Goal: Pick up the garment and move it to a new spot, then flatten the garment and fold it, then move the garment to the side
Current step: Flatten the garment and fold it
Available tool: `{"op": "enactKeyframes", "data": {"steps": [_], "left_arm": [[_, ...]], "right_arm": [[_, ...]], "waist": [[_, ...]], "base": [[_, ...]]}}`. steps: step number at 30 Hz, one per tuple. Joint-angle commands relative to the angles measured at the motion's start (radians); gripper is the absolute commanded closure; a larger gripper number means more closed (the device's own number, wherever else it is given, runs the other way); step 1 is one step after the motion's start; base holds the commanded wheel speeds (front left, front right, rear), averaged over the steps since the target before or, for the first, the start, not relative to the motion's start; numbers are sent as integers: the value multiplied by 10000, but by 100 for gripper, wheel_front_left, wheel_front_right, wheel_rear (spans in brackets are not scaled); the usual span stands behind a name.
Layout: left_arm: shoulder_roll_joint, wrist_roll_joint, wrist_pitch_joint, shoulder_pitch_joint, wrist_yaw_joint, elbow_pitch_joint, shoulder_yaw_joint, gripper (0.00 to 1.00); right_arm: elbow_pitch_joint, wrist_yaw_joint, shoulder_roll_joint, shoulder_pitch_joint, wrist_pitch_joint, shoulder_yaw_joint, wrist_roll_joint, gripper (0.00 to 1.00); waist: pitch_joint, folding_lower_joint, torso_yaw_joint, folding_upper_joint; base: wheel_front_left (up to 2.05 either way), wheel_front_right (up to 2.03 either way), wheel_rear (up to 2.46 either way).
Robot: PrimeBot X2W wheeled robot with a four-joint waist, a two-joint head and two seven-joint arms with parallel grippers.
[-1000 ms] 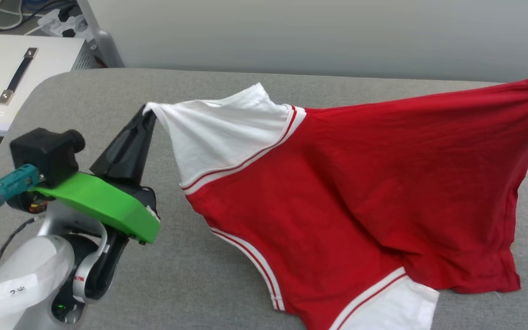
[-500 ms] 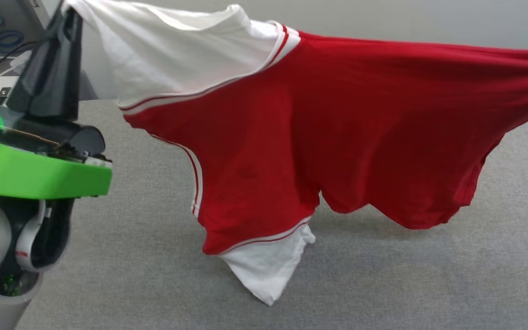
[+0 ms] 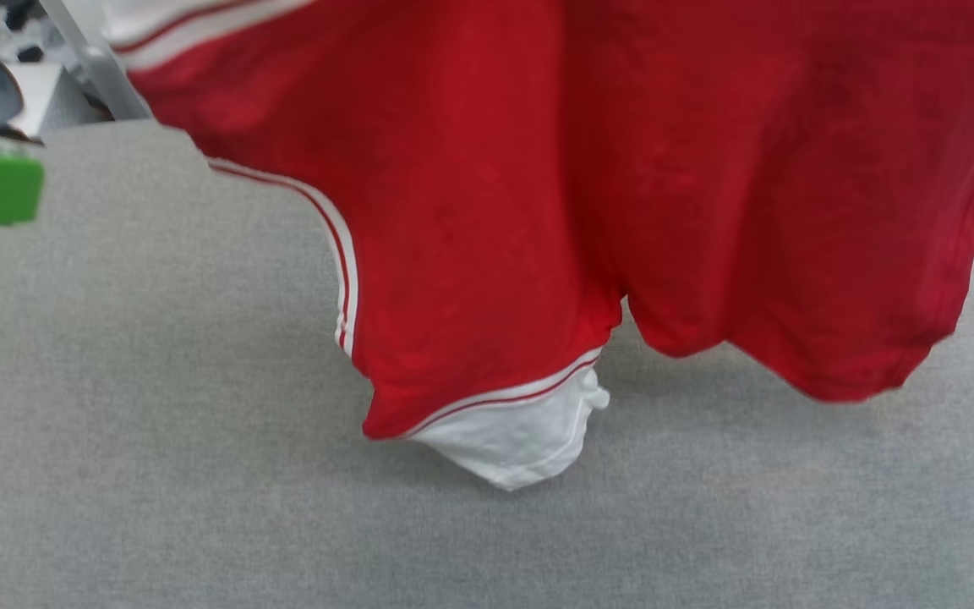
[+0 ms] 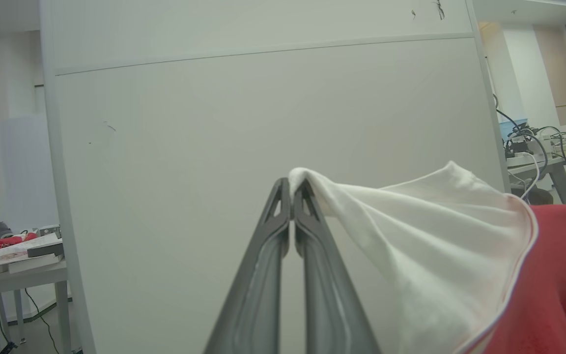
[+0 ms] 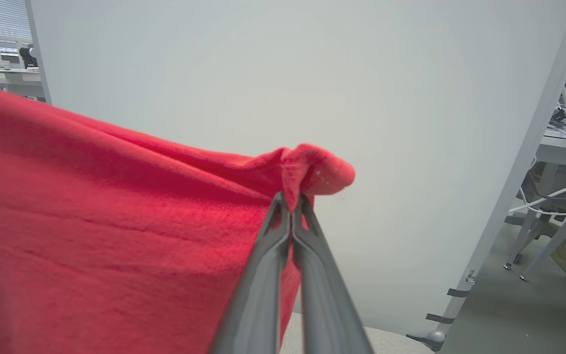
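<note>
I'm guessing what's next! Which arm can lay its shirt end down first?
Probably left: the left gripper pinches a white sleeve of the garment, whose other white sleeve dangles lowest, nearest the table, toward that end. The right gripper pinches a red corner.

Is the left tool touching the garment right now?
Touching. Left wrist view: the left tool pinches the white sleeve edge of the garment between its tips.

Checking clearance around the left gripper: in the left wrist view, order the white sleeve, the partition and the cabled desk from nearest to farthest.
1. The white sleeve: pinched at the left gripper's tips, draping right.
2. The partition: straight ahead, behind the fingers.
3. The cabled desk: far right, past the partition's edge.
</note>
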Motion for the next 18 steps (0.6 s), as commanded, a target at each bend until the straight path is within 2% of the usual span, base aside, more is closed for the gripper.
{"op": "enactKeyframes", "data": {"steps": [1,7,11,18], "left_arm": [[163,7,50,-479,-109,222,134,100],[263,104,124,-2110,-889,1348,38,100],[101,247,-77,-3366,-1379,2289,-37,100],[-257,796,-136,-5940,-2248,4010,-506,100]], "right_arm": [[192,-19,-95,-345,-132,-8,-121,100],[961,-19,-348,-1862,-537,366,-356,100],[1650,-19,-520,-3129,-850,797,-710,100],[3359,-19,-421,-5693,-1484,1474,-1376,100]], "waist": [[879,0,-29,0],[2081,0,-14,0],[2935,0,-27,0],[4326,0,-10,0]], "base": [[0,0,0],[0,0,0],[0,0,0],[0,0,0]]}}
